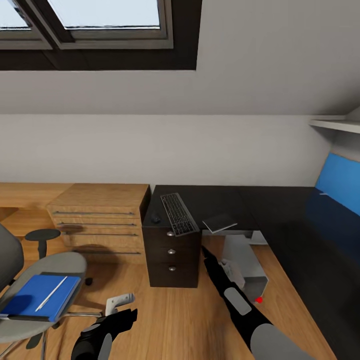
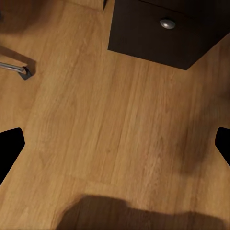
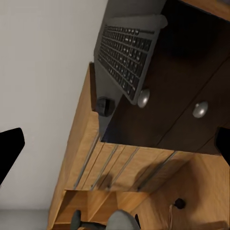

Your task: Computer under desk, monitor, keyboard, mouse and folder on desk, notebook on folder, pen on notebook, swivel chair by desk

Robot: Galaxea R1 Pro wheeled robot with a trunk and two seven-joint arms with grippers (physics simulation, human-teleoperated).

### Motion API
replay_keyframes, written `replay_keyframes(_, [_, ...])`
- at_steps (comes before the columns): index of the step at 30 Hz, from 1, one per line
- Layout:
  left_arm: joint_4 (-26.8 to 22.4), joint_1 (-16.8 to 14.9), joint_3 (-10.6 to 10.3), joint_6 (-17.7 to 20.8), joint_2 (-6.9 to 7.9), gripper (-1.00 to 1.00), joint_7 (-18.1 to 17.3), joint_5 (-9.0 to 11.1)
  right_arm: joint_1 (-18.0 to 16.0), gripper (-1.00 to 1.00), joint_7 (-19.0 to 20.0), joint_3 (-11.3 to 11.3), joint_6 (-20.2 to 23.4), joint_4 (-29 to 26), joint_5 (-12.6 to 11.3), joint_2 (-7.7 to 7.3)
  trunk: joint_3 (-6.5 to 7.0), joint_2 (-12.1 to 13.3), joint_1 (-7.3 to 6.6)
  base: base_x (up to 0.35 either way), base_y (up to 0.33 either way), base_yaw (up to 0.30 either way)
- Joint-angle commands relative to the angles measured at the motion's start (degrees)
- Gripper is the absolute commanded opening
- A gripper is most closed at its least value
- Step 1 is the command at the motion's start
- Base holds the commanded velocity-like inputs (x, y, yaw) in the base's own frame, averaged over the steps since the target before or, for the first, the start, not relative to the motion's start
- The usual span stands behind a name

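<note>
Head view: keyboard (image 1: 178,214) lies on the black desk (image 1: 280,210) above the drawer stack, its near end overhanging the front edge; mouse (image 1: 156,218) sits just beside it near the desk's left edge; grey notebook (image 1: 220,222) also rests near the front edge, a corner poking out. Computer (image 1: 247,267) stands on the floor under the desk, red dot facing out, so that step looks done. Blue folder (image 1: 40,297) with a pen (image 1: 51,294) on top is on the swivel chair (image 1: 42,295) seat, well apart from the desk; folder, stacking and chair placement remain. Monitor cannot be placed from here. Left gripper (image 1: 121,301) hovers low over open floor, fingers apart; right arm reaches toward the desk front, its claw hidden. Left wrist view: bare plank floor, drawer unit corner (image 2: 163,33) ahead, chair leg (image 2: 14,68) aside; fingertips wide apart, good room. Right wrist view: keyboard (image 3: 125,55) overhangs above drawer knobs (image 3: 143,97), mouse (image 3: 103,105) near the edge; fingertips spread, nothing held. Overhangs look easy to knock.
</note>
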Motion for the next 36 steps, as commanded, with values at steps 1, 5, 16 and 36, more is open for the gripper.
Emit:
replay_keyframes(1, [-0.1,0.0,0.1,0.2,-0.04,1.0,0.4,0.5,-0.1,1.0,0.1,0.4,-0.4,0.0,-0.6,0.37,-0.25,-0.5,0.23,0.0,0.0,0.0])
replay_keyframes(5, [-0.2,-0.1,0.0,0.2,-0.04,1.0,0.3,0.5,-0.1,1.0,0.2,0.1,-0.7,-0.1,-0.8,1.03,-0.97,-2.1,1.11,0.0,0.0,0.0])
replay_keyframes(16, [-7.3,1.3,0.1,6.0,1.05,1.0,-11.4,0.5,-0.1,1.0,0.4,-0.2,4.1,-1.1,-9.3,1.03,-2.94,-6.5,3.52,0.0,0.0,0.0])
replay_keyframes(36, [-7.7,1.5,0.0,7.2,1.89,1.0,-13.6,0.5,-0.1,1.0,0.4,-0.3,8.8,-1.1,-16.1,0.79,-6.53,-14.5,7.92,0.0,0.0,0.0])
